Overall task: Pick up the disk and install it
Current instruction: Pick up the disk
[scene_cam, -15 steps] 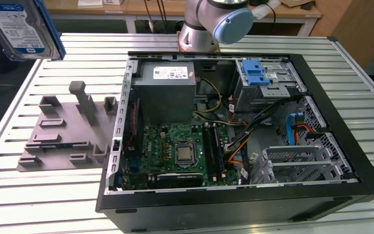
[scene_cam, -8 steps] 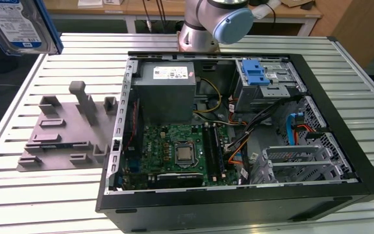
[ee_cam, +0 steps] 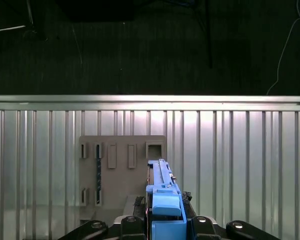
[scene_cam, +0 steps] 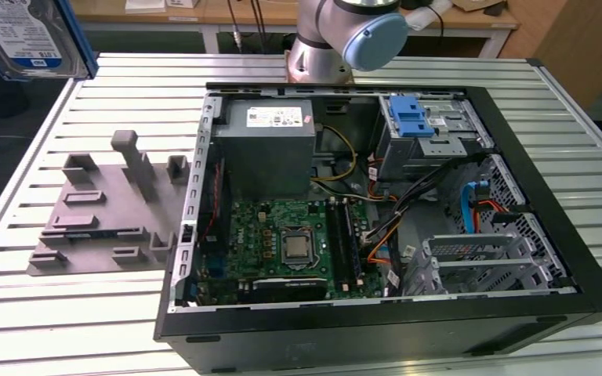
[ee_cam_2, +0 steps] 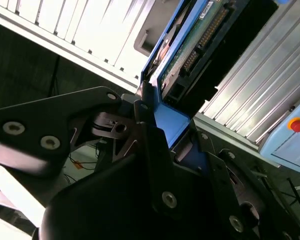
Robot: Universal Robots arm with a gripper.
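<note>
As the pincer [ee_cam_2: 172,132] grips it, the disk [ee_cam_2: 190,47] apparently juts lengthwise outward.

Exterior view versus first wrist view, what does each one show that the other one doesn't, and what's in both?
Exterior view's own: the open computer case with its motherboard, and the arm's base behind it.

First wrist view's own: the disk seen edge-on, its blue caddy gripped between the jaws, and dark floor beyond the table's edge.

Shared: the disk, at the exterior view's upper left; the grey fixture block; the slatted table.
</note>
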